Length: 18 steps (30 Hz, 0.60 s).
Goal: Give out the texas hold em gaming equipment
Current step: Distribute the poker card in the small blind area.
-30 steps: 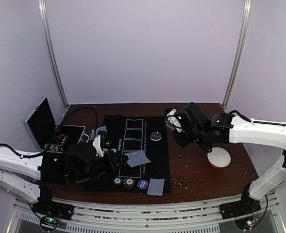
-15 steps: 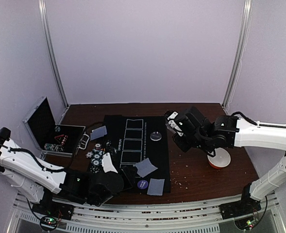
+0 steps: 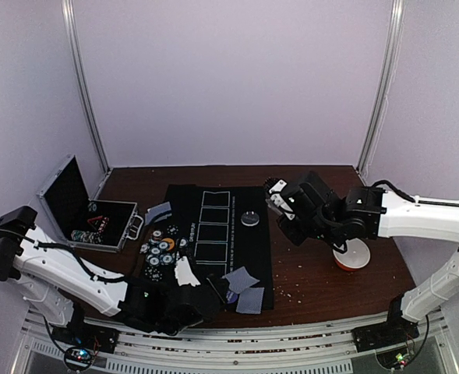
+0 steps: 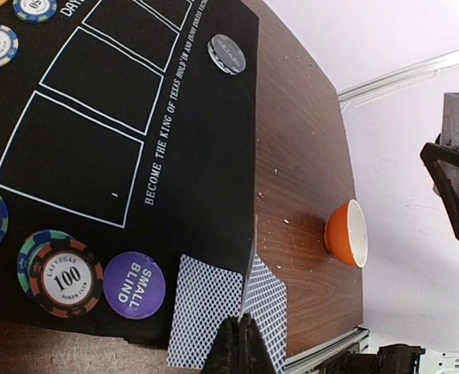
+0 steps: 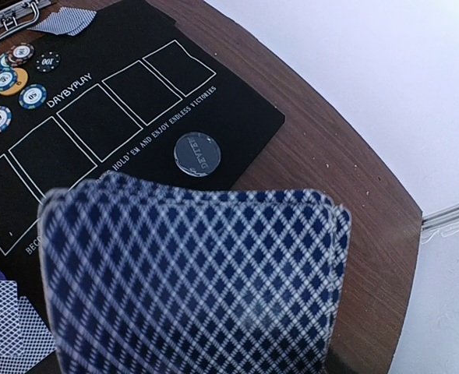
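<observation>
My left gripper (image 4: 241, 344) is shut on one grey-blue-backed card (image 4: 249, 273), seen edge-on, low over the black mat's near right corner. One more card lies face down just beneath it. A purple "small blind" disc (image 4: 134, 284) and a "100" chip (image 4: 64, 277) sit beside it. The black-silver dealer disc (image 3: 250, 219) lies on the mat's far right. Several chips (image 3: 160, 249) lie at the mat's left edge. My right gripper (image 3: 282, 204) hovers right of the mat, shut on the card deck (image 5: 190, 280), which hides its fingers.
An orange bowl with white inside (image 3: 351, 253) stands on the wood table, right of the mat (image 3: 213, 195). An open metal case (image 3: 81, 210) with more chips sits at the far left. A loose card (image 3: 158, 212) lies near it.
My left arm has drawn back toward the near edge and carried its card rightward to the mat's near right corner, uncovering the chips. The right arm has sunk slightly.
</observation>
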Tool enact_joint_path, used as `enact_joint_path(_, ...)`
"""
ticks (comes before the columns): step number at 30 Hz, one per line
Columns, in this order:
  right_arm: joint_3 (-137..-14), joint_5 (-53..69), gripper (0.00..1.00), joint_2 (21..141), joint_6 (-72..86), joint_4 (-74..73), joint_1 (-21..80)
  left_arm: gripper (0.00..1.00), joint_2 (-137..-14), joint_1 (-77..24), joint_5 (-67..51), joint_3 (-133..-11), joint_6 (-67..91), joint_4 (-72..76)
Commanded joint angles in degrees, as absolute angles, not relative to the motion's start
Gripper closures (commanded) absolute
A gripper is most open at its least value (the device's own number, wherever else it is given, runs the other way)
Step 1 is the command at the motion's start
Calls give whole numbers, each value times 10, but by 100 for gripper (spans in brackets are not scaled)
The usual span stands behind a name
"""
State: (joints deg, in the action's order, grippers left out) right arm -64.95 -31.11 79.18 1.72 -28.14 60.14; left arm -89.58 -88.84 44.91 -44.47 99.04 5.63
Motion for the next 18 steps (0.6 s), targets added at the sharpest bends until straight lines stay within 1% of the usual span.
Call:
enact_joint_path(1, -638, -327, 57, 776, 18, -274, 605, 100, -923, -887, 437, -462, 1022, 54)
enact_joint_path(10, -628, -320, 57, 785, 15, -272, 605, 100, -965, -872, 413, -459, 1030, 62)
enact_joint_path(16, -623, -321, 57, 783, 9, -271, 606, 100, -989, -870, 324, -468, 1030, 51)
enact_joint_path(18, -622, -321, 57, 782, 6, -272, 606, 93, -991, -870, 299, -465, 1038, 53)
